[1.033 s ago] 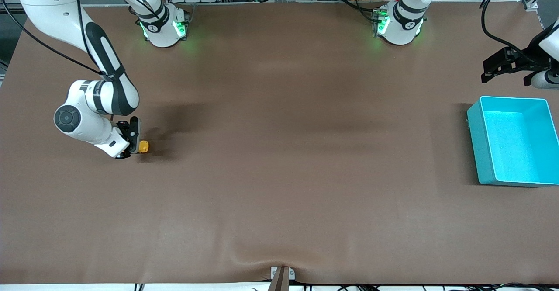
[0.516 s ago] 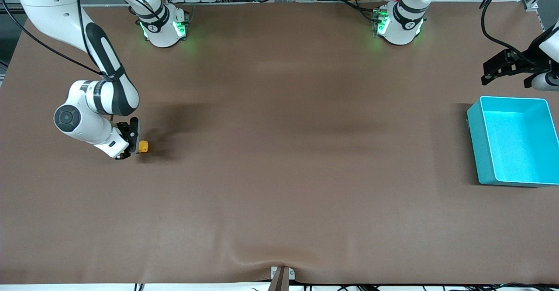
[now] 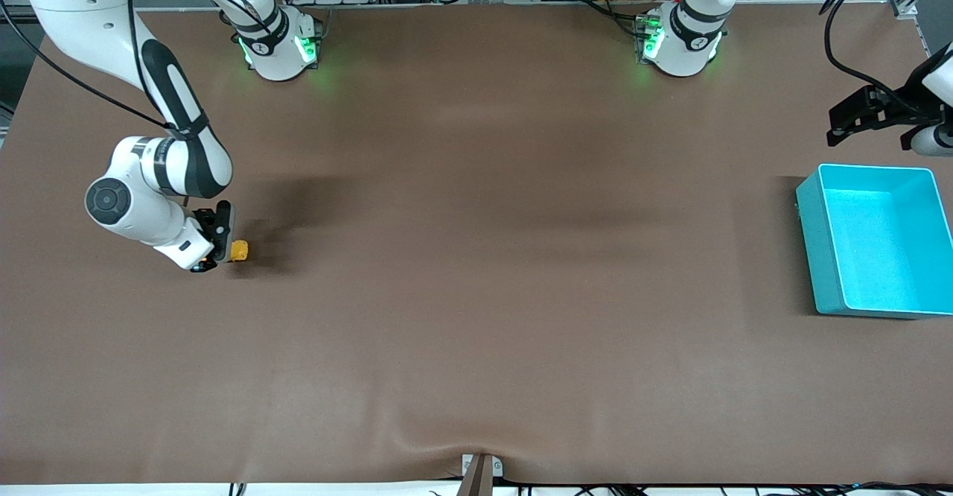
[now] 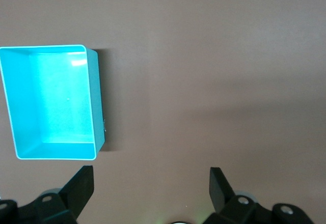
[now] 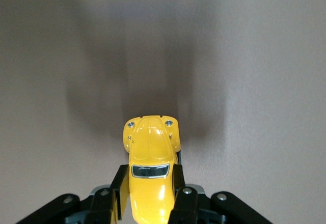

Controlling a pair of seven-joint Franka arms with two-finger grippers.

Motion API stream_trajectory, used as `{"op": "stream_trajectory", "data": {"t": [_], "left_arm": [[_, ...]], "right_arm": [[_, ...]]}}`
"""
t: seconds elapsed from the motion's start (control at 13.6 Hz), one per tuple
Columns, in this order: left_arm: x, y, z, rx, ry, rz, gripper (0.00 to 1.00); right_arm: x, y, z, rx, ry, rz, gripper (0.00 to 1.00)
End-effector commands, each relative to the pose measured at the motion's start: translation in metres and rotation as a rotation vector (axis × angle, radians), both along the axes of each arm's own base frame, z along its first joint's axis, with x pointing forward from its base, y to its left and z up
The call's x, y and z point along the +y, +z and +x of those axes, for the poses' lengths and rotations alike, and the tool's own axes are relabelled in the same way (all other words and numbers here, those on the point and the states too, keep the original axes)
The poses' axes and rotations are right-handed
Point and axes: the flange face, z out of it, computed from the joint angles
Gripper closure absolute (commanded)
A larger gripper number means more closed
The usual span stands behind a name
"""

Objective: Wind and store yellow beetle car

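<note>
The yellow beetle car sits low on the brown surface toward the right arm's end, clamped between the fingers of the right tool. The right wrist view shows the fingers pressing the car's flanks just aft of the windscreen, bonnet pointing away from the wrist. Whether the wheels touch the surface I cannot tell.

Judging by the task, this is the winding step: the car likely needs dragging backward with its wheels pressed down. To do that well, keep the grip square on the body, hold a light downward load so the wheels roll rather than skid, and pull straight along the car's own axis. A tilted pull could twist the car out of the fingers.

Farther from the front camera and at the left arm's end, the teal bin lies with nothing in it, well apart from the car. The left tool waits over bare surface beside the bin, fingers spread wide, holding nothing.
</note>
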Motion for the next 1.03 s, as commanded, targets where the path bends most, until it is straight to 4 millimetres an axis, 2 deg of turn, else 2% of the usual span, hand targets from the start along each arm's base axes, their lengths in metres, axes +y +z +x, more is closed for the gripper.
{"op": "stream_trajectory", "data": {"t": [0.0,0.37,0.52,0.66,0.96], "left_arm": [[0.006,0.007,-0.004,-0.011,-0.004,0.022,0.00],[0.008,0.003,-0.006,0.019,0.001,0.023,0.00],[0.009,0.001,-0.005,0.025,0.008,0.023,0.00],[0.018,0.001,-0.005,0.024,0.025,0.023,0.00],[0.018,0.000,-0.005,0.027,0.027,0.023,0.00]], "right_arm": [[-0.024,-0.016,0.003,0.003,0.006,-0.001,0.64],[-0.057,-0.014,0.008,-0.008,0.036,0.002,0.64],[-0.074,-0.017,0.007,-0.005,0.022,0.002,0.64],[-0.084,-0.016,0.006,-0.006,0.011,0.001,0.64],[-0.107,-0.020,0.002,0.000,-0.021,0.002,0.64]]}}
